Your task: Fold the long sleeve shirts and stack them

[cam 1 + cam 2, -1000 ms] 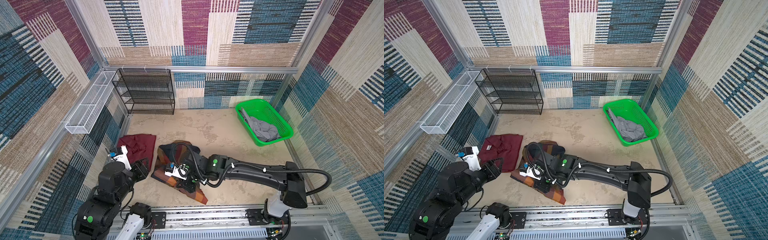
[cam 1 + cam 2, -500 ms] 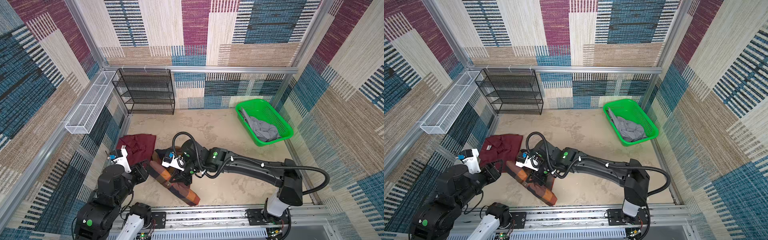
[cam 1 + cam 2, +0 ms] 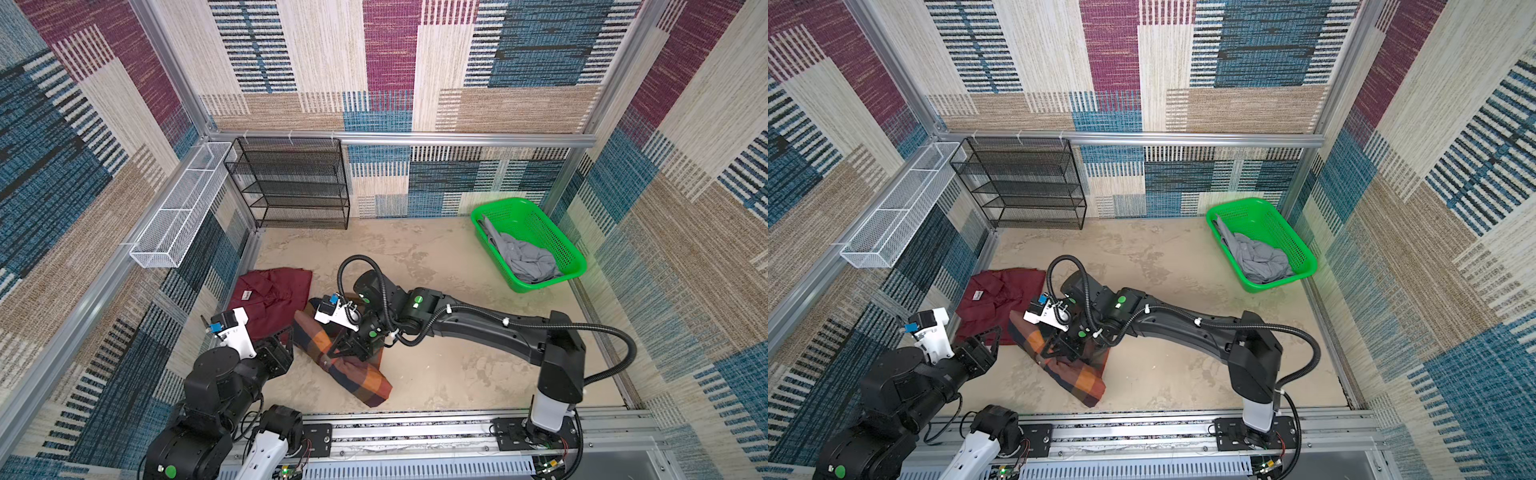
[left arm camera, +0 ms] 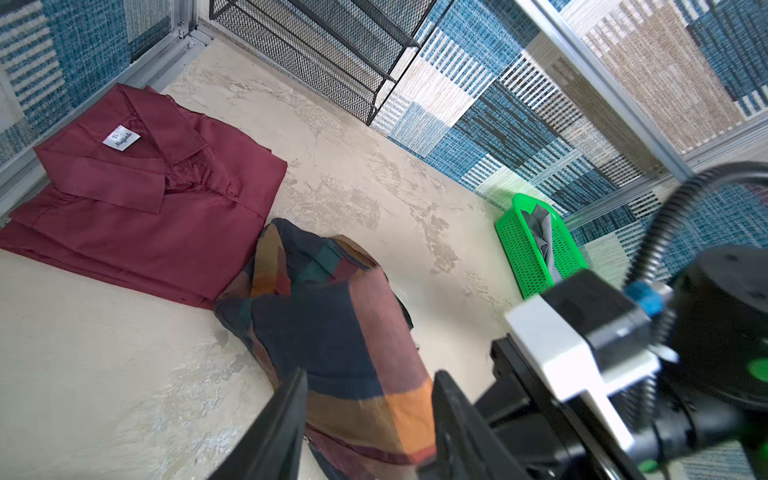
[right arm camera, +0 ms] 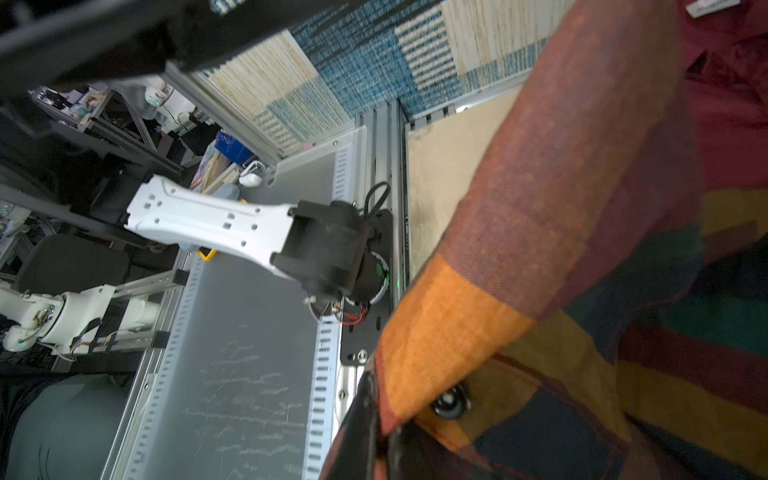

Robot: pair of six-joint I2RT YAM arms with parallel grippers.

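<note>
A bunched plaid shirt (image 3: 361,376) in navy, orange and red hangs from my right gripper (image 3: 331,356), which is shut on a fold of it; its tail trails toward the front rail. In the right wrist view the cloth (image 5: 561,208) fills the space over the shut jaws. Its upper edge touches the folded maroon shirt (image 3: 270,295), white label up, at the left. My left gripper (image 3: 286,337) stands open just left of the plaid shirt (image 4: 332,324), holding nothing. A crumpled grey shirt (image 3: 525,259) lies in the green basket (image 3: 536,286).
A black wire rack (image 3: 291,183) stands against the back wall, and a white mesh trough (image 3: 178,208) hangs on the left wall. The metal rail (image 3: 415,432) with both arm bases runs along the front. Patterned walls close in the left, back and right sides.
My right gripper has carried the plaid shirt left and back, up against the maroon shirt, and its tail has swung to the left. The left gripper has shifted slightly.
</note>
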